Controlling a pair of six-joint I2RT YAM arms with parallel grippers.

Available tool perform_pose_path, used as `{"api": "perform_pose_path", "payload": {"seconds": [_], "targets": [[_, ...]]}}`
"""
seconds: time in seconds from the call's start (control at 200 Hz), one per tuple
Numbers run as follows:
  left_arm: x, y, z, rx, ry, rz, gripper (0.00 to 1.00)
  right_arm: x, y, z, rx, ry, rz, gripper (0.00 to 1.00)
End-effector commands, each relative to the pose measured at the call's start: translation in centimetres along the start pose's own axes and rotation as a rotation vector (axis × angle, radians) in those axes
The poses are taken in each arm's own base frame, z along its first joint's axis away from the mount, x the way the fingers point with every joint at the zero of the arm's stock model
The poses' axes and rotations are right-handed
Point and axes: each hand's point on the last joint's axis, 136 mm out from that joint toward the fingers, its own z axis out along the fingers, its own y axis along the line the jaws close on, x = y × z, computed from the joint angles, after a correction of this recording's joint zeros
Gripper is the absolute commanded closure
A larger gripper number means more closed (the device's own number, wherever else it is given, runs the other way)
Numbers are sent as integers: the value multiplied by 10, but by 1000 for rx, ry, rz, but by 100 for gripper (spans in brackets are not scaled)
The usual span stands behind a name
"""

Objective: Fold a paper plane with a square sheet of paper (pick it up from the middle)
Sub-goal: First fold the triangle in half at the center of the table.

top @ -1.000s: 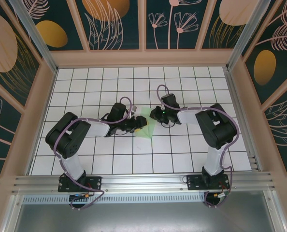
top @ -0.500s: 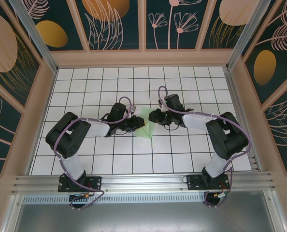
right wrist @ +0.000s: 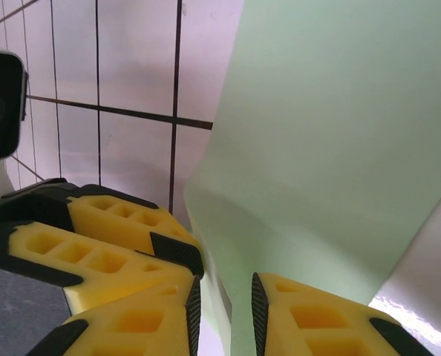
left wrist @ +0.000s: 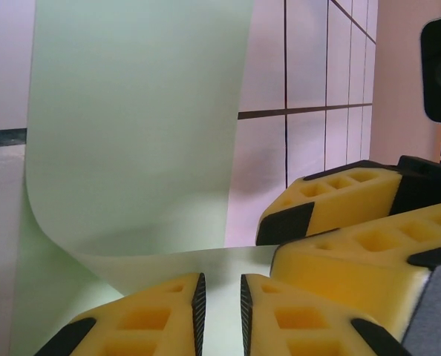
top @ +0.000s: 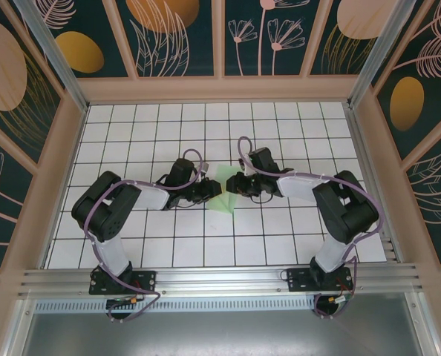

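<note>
The square sheet of paper [top: 227,202], pale mint green, lies partly folded and curled at the middle of the table between both grippers. A paper plane is out of view. My left gripper [top: 215,190] comes at the sheet from the left. In the left wrist view the sheet [left wrist: 131,133] curls upward ahead of the left gripper [left wrist: 220,297], whose pads stand a narrow gap apart over the paper. My right gripper [top: 234,185] meets it from the right. In the right wrist view a raised edge of the sheet [right wrist: 332,133] runs into the narrow gap of the right gripper [right wrist: 224,304].
The two grippers' yellow fingers nearly touch: the right gripper's fingers [left wrist: 339,215] crowd the left wrist view, the left gripper's fingers [right wrist: 109,222] the right wrist view. White grid tiles [top: 154,133] spread all round, bounded by a wooden rim [top: 220,90].
The left jaws have narrowed from wide to a small gap. The right gripper has shifted slightly nearer, close to the left gripper. The paper looks more bunched between them.
</note>
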Motion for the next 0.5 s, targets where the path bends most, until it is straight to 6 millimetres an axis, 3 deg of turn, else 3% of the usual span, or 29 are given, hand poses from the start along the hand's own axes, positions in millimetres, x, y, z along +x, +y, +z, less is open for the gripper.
{"api": "perform_pose_path", "payload": {"seconds": [0.0, 0.2, 0.495], "targets": [[-2, -3, 4, 9, -3, 16, 77, 9, 0, 5, -2, 39, -16, 76], [-3, -9, 2, 24, -3, 24, 76, 6, -11, 6, 51, 27, -2, 92], [-3, -27, -3, 74, 12, 58, 75, 5, -37, 10, 174, 19, 29, 94]]}}
